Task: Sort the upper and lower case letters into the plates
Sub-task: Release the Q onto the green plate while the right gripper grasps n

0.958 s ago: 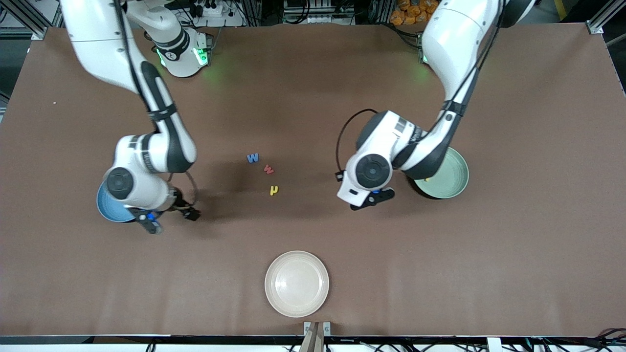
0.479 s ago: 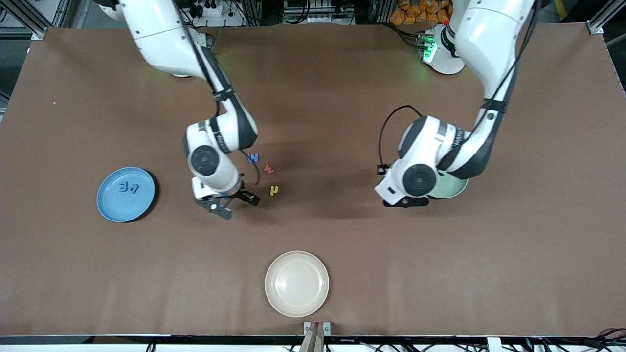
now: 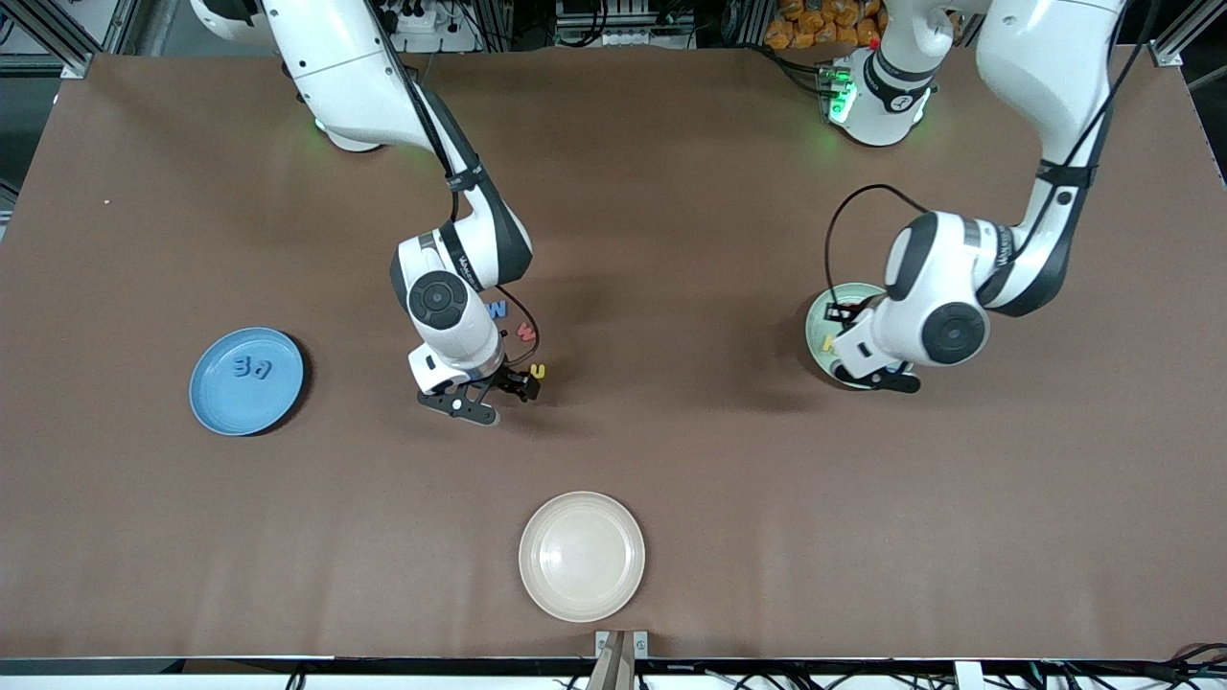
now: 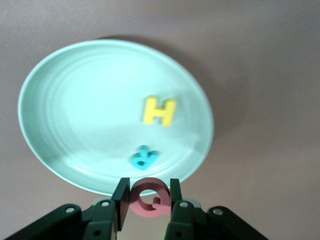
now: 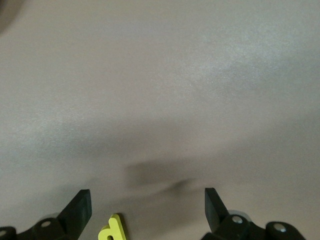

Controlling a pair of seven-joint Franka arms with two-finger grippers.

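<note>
My left gripper (image 4: 147, 187) is shut on the red Q (image 4: 145, 210), which it holds over the edge of the mint green plate (image 4: 75, 115). That plate holds the yellow H (image 4: 160, 111) and the teal R (image 4: 144, 157). In the front view this gripper (image 3: 884, 379) covers most of the mint plate (image 3: 822, 329). My right gripper (image 3: 467, 402) is open just above the table beside the yellow n-like letter (image 3: 539, 370), which also shows between its jaws in the right wrist view (image 5: 112, 229). The red w (image 3: 526, 332) and blue W (image 3: 497, 310) lie close by. The blue plate (image 3: 220, 402) holds two blue letters (image 3: 254, 367).
A cream-white plate (image 3: 582, 556) lies near the table's front edge in the middle. The blue plate is toward the right arm's end and the mint plate toward the left arm's end. The brown table (image 3: 671, 450) holds only the loose letters between them.
The right arm swung from over the blue plate to the loose letters in the middle. The left arm moved from the table's middle to over the mint plate.
</note>
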